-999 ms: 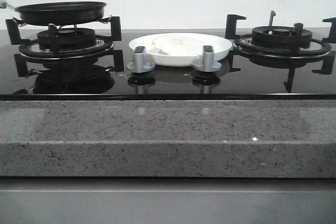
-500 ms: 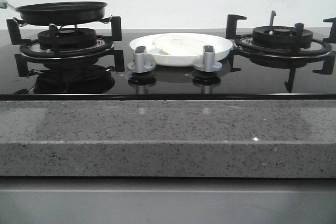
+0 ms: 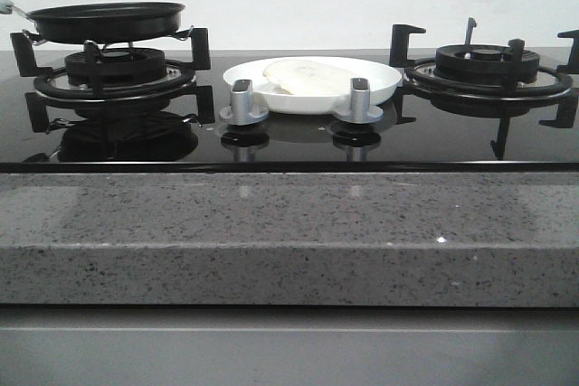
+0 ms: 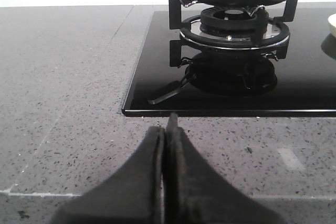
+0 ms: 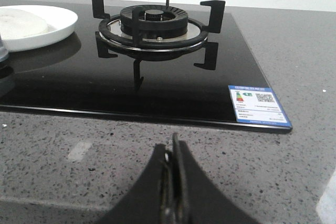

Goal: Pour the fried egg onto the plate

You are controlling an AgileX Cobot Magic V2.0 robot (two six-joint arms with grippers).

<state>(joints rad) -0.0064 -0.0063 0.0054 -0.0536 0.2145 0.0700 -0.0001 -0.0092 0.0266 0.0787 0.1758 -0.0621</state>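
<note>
Lying on plate, fried egg, far from jaws

I see a black frying pan sitting on the left burner of a glossy black glass cooktop. Right burner is bare. Two silver knobs stand at the cooktop's front middle. Blue energy label sits on its right front corner. Speckled grey table surrounds it.

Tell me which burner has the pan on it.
The left burner: the black frying pan sits on its grate. The right burner is bare.
</note>
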